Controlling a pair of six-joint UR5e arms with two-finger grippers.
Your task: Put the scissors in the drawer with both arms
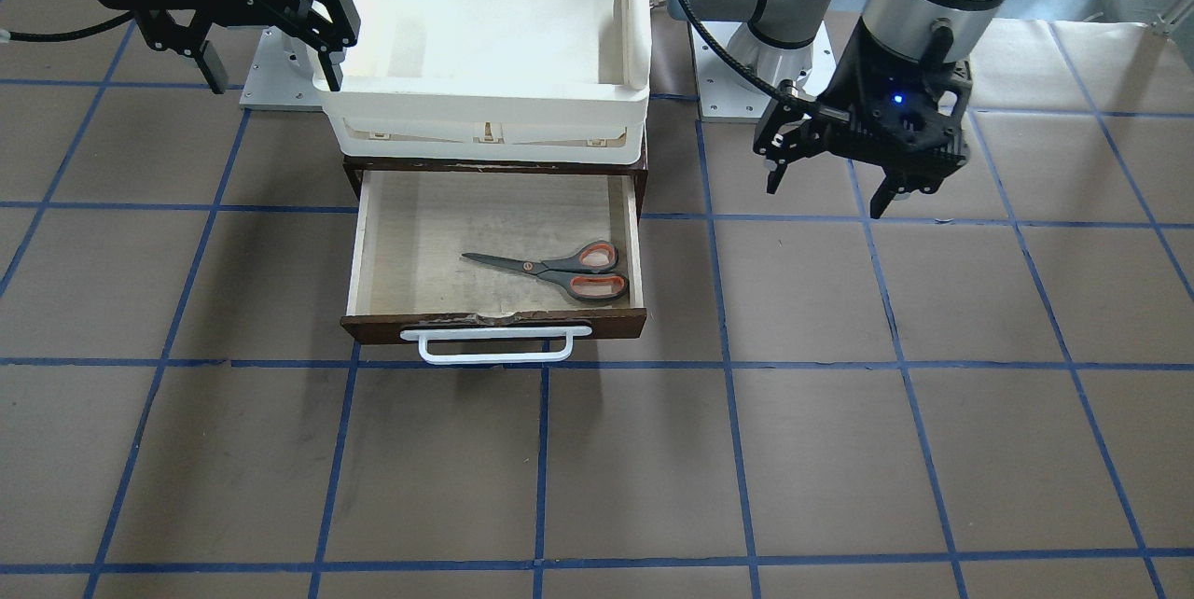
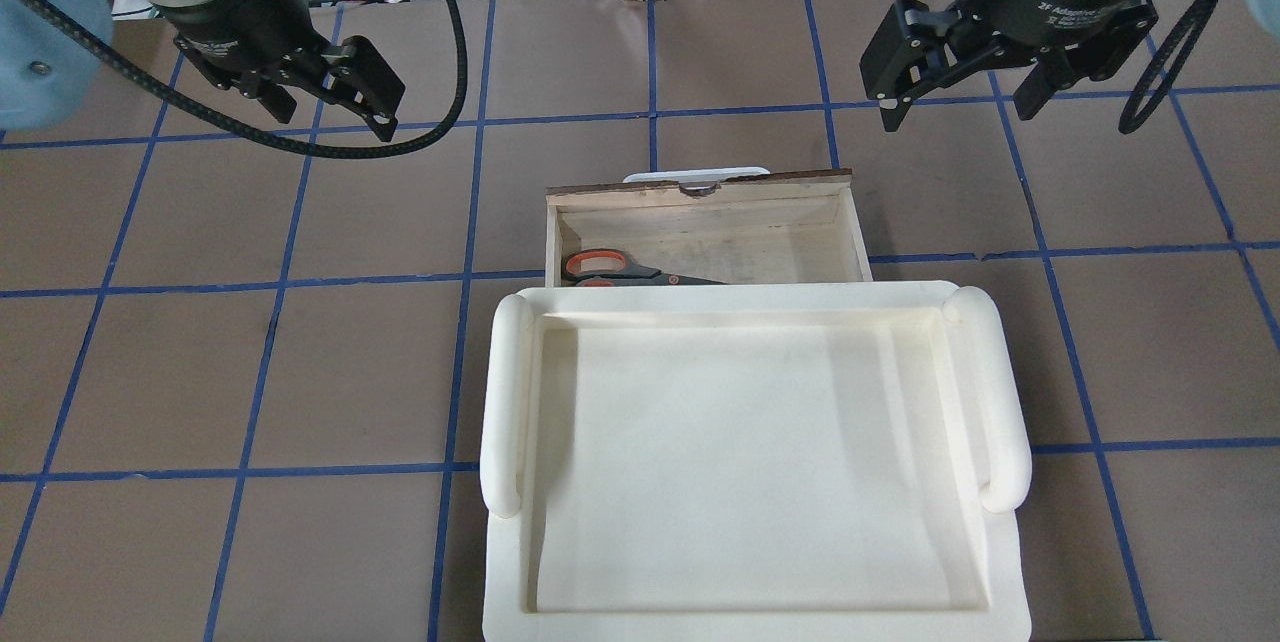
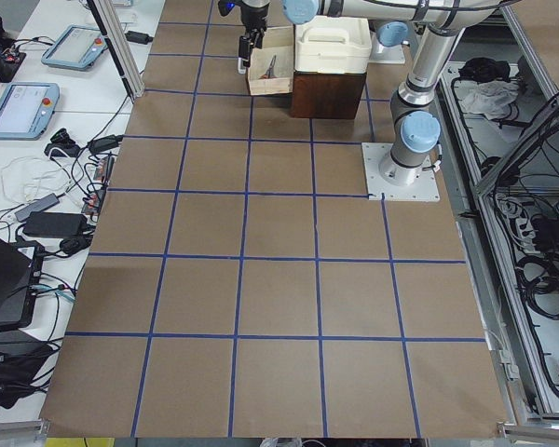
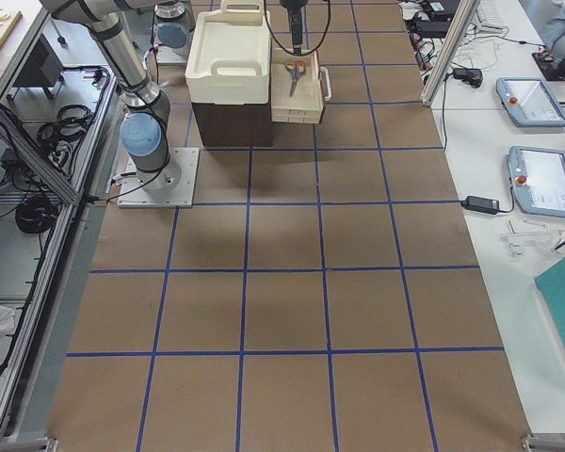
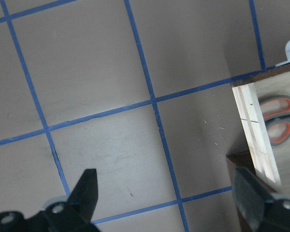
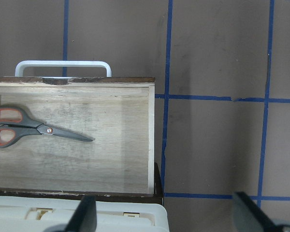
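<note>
Placement looks done to me, judging from how things lie. Reading my front-facing feed from the big items down: the table (image 1: 839,450) with its blue tape grid carries the cream-white bin (image 1: 485,109) at 12 o'clock. Just under the bin, the drawer (image 1: 373,327) stands pulled out toward 6 o'clock, its white handle (image 1: 494,356) on the front. The left gripper (image 1: 826,193) hangs at about 2 o'clock from the drawer, well apart from it, with its fingers spread and nothing between them. The right gripper (image 1: 270,76) sits at about 10 o'clock beside the bin's end, likewise spread and empty. The scissors (image 1: 560,268) lie flat on the pale drawer floor in its 4 o'clock corner. Their blades are closed and point to 9 o'clock, and the orange-lined loops sit near the 3 o'clock wall. I reckon the only thing possibly left is pushing the drawer shut, if that is wanted, and neither gripper is lined up on the handle for it.
</note>
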